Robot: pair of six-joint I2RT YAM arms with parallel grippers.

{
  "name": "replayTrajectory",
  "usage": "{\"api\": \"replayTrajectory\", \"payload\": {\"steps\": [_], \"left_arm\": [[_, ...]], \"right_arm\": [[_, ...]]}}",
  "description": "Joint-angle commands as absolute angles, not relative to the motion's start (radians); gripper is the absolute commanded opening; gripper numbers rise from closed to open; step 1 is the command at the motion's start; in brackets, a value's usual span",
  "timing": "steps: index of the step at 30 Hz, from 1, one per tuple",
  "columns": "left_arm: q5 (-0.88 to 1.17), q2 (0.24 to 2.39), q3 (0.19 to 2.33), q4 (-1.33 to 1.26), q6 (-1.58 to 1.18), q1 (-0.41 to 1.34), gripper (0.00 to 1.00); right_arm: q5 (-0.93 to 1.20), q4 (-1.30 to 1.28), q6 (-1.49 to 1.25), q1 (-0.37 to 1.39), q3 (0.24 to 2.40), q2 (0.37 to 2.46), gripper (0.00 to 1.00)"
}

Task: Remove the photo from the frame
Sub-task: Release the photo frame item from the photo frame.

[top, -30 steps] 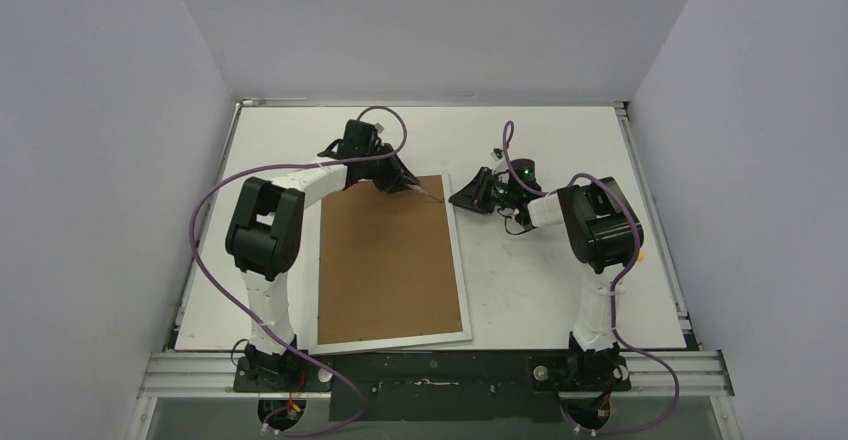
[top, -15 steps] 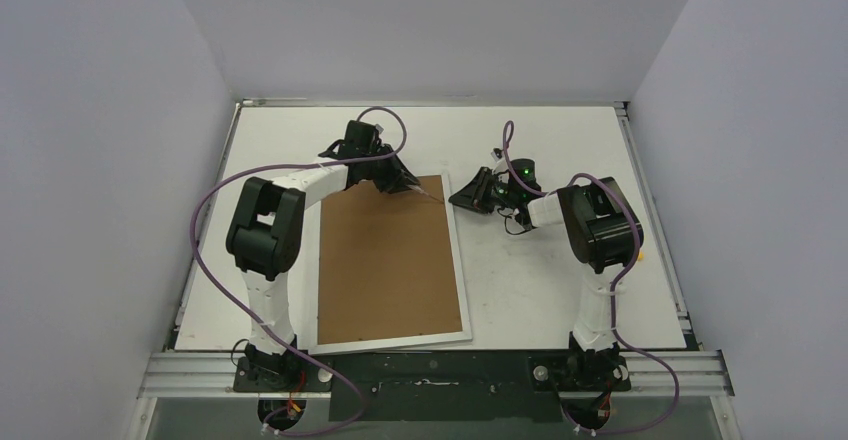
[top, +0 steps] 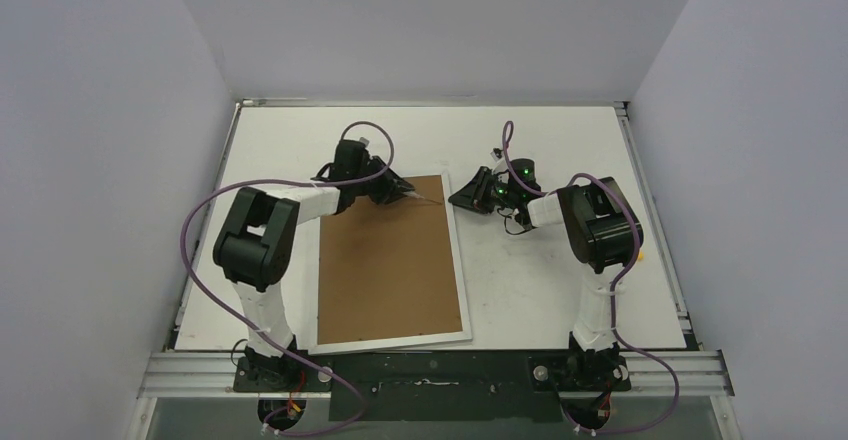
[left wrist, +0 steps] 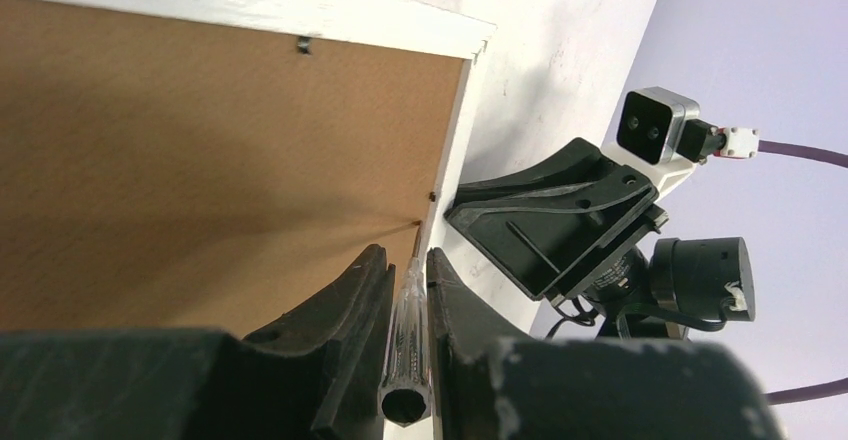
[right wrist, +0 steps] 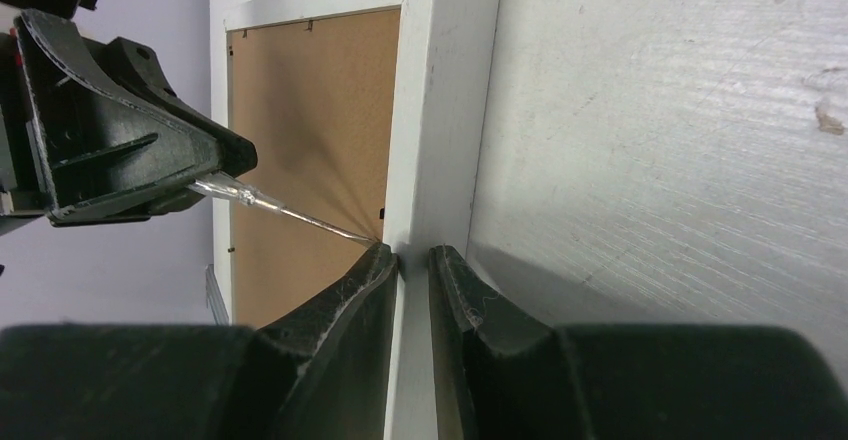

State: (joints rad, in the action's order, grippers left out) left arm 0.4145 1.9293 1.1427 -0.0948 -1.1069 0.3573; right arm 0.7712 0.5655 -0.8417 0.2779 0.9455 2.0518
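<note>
Top view of the frame (top: 390,260), laid face down on the tabletop (top: 560,290), brown back up, white border all round. Near its far right corner: left pincer (left wrist: 405,258) clenched on a clear-handled tool (right wrist: 262,200), thin metal tip set at the inner edge of the right rail. At the same rail: right pincer (right wrist: 413,252) clenched astride the white border, one finger each side.
</note>
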Motion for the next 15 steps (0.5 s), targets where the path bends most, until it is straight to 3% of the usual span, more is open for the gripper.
{"api": "replayTrajectory", "payload": {"steps": [1,7,15], "left_arm": [[0.363,1.849,1.014,-0.323,-1.165,0.35,0.0],[0.341,1.819,0.847,-0.629,-1.218,0.35,0.0],[0.258,1.835,0.747,-0.822,-1.269,0.355,0.0]], "right_arm": [[0.79,0.587,-0.816,0.306,0.964,2.052,0.2],[0.793,0.605,-0.822,0.306,0.956,2.05,0.2],[0.796,0.619,-0.828,0.307,0.953,2.052,0.2]]}}
